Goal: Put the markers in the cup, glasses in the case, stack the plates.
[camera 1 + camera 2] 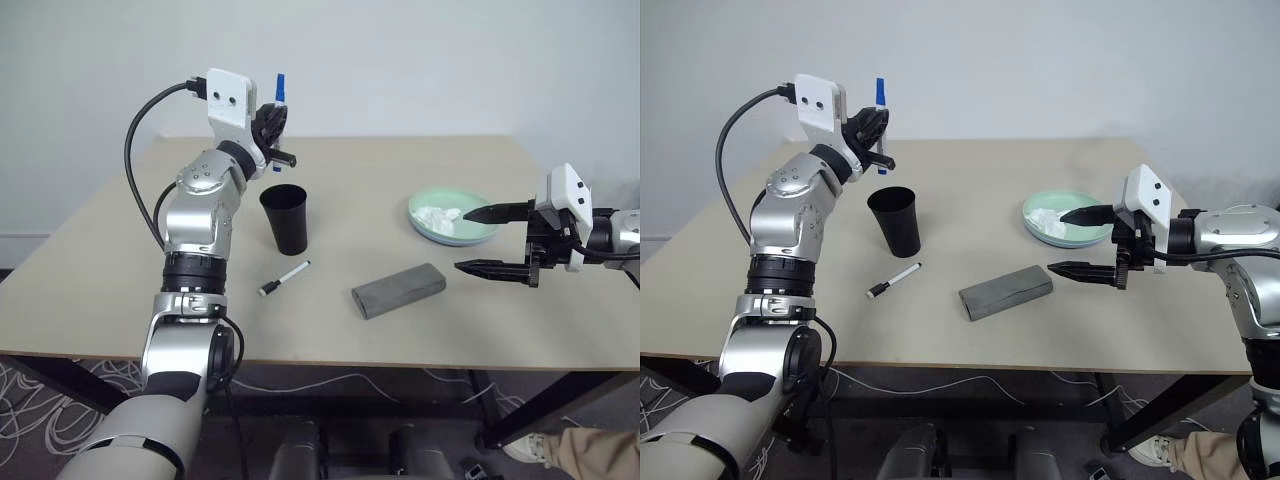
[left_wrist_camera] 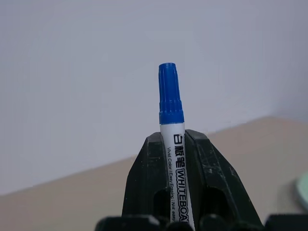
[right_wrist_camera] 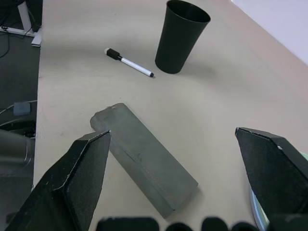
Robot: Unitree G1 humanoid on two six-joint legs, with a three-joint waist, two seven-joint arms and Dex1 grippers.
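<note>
table (image 1: 400,330) | black cup (image 1: 285,218) | black-capped marker (image 1: 285,278) | grey case (image 1: 398,290) | green plate (image 1: 452,217)

I'm holding my left gripper (image 1: 276,136) raised upper left, clamping something; right gripper (image 1: 492,240) is hovering mid-right, jaws spread.

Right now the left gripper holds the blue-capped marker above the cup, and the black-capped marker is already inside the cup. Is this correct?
Not quite. The black-capped marker is not inside the cup; it lies on the table in front of it, as the left eye view shows. The rest is right: the left gripper holds the blue-capped marker above the cup.
</note>
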